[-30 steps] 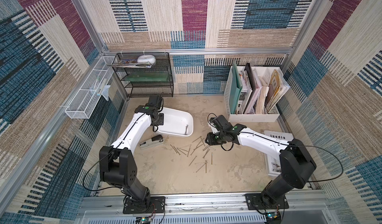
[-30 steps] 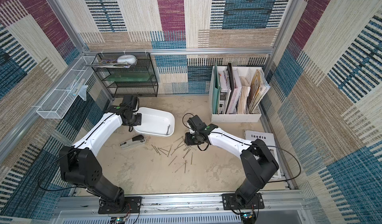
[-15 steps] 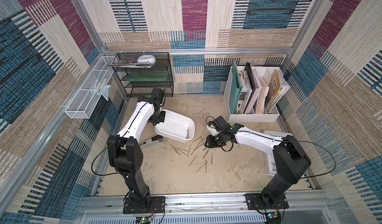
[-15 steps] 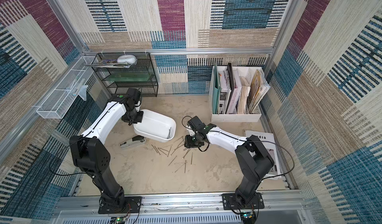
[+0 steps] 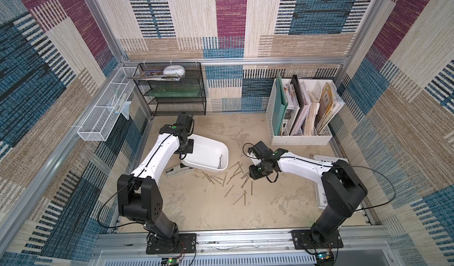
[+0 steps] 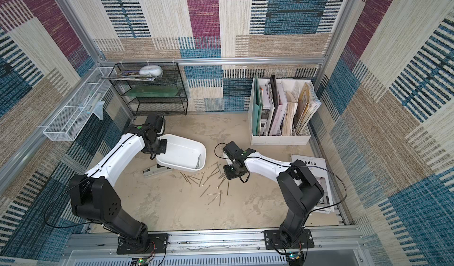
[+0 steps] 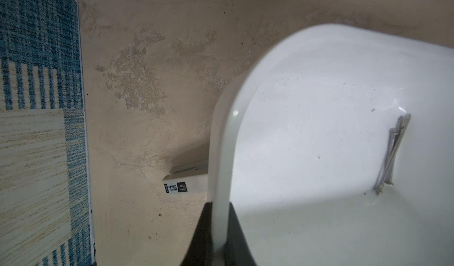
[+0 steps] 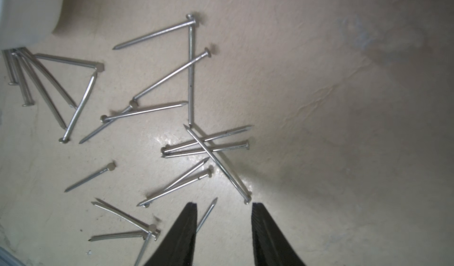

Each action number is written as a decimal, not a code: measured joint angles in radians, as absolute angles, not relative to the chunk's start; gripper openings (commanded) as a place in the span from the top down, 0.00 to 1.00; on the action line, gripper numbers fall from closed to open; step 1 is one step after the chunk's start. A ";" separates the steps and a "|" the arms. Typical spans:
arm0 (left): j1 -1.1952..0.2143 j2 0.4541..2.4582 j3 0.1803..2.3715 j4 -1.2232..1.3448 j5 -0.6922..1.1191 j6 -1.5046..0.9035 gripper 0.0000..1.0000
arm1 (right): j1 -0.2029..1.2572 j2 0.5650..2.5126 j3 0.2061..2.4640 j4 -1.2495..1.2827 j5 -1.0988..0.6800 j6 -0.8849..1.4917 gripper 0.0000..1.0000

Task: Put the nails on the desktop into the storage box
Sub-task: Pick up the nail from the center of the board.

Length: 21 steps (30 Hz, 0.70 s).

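Most nails (image 8: pixel 190 85) sat loose on the tabletop (image 8: pixel 319 105), a few already in the storage box (image 7: pixel 307 142)
left tool (image 7: pixel 219 205) clamped its rim, right tool (image 8: pixel 224 204) hung open, empty, over them; thin, stiff, slippery-looking, so I'd pinch mid-shaft.

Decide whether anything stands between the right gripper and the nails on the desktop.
Nothing visible does. In the right wrist view the right gripper hangs with its jaws open at the edge of the scattered nails, which lie loose on the desktop, uncovered.
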<state>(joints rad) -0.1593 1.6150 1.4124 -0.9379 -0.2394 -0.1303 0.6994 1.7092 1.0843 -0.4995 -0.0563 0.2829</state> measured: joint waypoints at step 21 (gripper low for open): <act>-0.146 1.586 1.335 -0.845 -0.221 -0.134 1.00 | 0.771 1.841 1.095 -0.477 0.101 0.201 0.86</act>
